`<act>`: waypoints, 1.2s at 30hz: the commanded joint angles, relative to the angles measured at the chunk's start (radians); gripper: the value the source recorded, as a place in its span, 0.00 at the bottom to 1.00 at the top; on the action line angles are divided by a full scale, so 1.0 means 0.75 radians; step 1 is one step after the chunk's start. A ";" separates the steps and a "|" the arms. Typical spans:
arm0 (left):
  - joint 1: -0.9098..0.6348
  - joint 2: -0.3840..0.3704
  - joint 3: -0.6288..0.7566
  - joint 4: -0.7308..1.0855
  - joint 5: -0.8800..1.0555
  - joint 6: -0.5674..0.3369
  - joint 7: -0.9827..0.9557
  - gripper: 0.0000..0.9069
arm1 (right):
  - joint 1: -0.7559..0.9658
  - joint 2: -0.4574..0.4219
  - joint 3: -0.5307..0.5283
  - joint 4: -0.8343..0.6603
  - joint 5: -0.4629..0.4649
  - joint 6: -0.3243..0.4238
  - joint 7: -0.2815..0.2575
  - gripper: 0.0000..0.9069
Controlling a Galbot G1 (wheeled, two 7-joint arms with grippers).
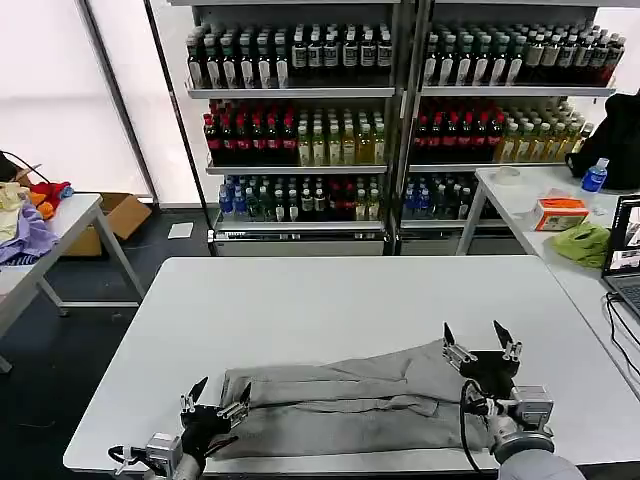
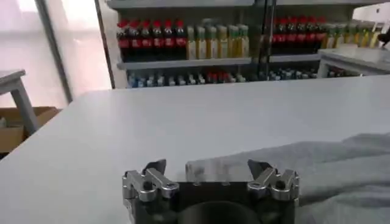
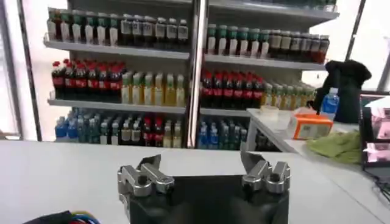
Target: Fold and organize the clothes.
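Left gripper [image 1: 216,398] low at the near left edge of the white table [image 1: 330,300], fingers spread apart and holding nothing, tips just at the left end of the grey shirt [image 1: 350,405]; from the left wrist camera, same gripper [image 2: 207,173] with both fingers wide and a corner of the shirt [image 2: 341,170] lying flat on the tabletop [image 2: 183,122] just past them. Right gripper [image 1: 478,345] at the shirt's right end, also parted and empty, tips pointing forward and slightly above the cloth; from its own wrist camera [image 3: 204,170], fingers wide apart against the table surface [image 3: 61,176]. Shirt itself folded into a long, narrow band along the near edge of the table — stretched from one gripper to the other, with a lengthwise crease down the middle and a few soft wrinkles. Beyond the table, tall shelves of bottled drinks [image 1: 400,120] — dark, red, yellow-green and blue rows. To the right, a second table [image 1: 530,195] with an orange-and-white box [image 1: 560,212], a lime-green cloth [image 1: 582,242] and a water bottle [image 1: 594,176]. To the far left, another table with lavender and orange garments [image 1: 28,225] and a cardboard box [image 1: 115,220] on the floor beside it.
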State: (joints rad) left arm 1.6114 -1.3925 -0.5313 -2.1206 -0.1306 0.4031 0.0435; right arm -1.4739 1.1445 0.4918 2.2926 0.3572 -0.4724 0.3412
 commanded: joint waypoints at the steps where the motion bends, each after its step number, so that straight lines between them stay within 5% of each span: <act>1: 0.002 -0.021 -0.001 0.032 0.005 0.005 -0.004 1.00 | 0.018 -0.004 -0.039 -0.009 -0.012 0.003 0.000 1.00; 11: -0.009 -0.004 0.010 0.082 0.007 0.005 0.001 0.97 | -0.001 0.008 -0.042 -0.011 -0.023 0.009 0.002 1.00; 15: -0.005 -0.002 0.020 0.104 0.016 0.007 0.013 0.42 | -0.010 0.008 -0.043 -0.008 -0.025 0.014 0.003 1.00; 16: -0.003 -0.002 0.022 0.104 0.015 0.010 0.014 0.42 | -0.011 0.008 -0.043 -0.008 -0.025 0.015 0.004 1.00; 17: -0.001 -0.002 0.025 0.106 0.015 0.013 0.017 0.09 | -0.012 0.008 -0.043 -0.008 -0.025 0.015 0.003 1.00; 18: 0.004 -0.002 0.026 0.108 0.018 0.014 0.025 0.02 | -0.013 0.009 -0.043 -0.006 -0.025 0.016 0.004 1.00; 36: -0.045 0.014 -0.068 0.080 -0.053 -0.037 -0.001 0.00 | 0.017 -0.003 -0.036 -0.021 -0.016 0.018 0.011 1.00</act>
State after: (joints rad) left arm 1.6005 -1.3953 -0.5259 -2.0327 -0.1314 0.3840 0.0544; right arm -1.4649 1.1424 0.4652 2.2778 0.3445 -0.4585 0.3494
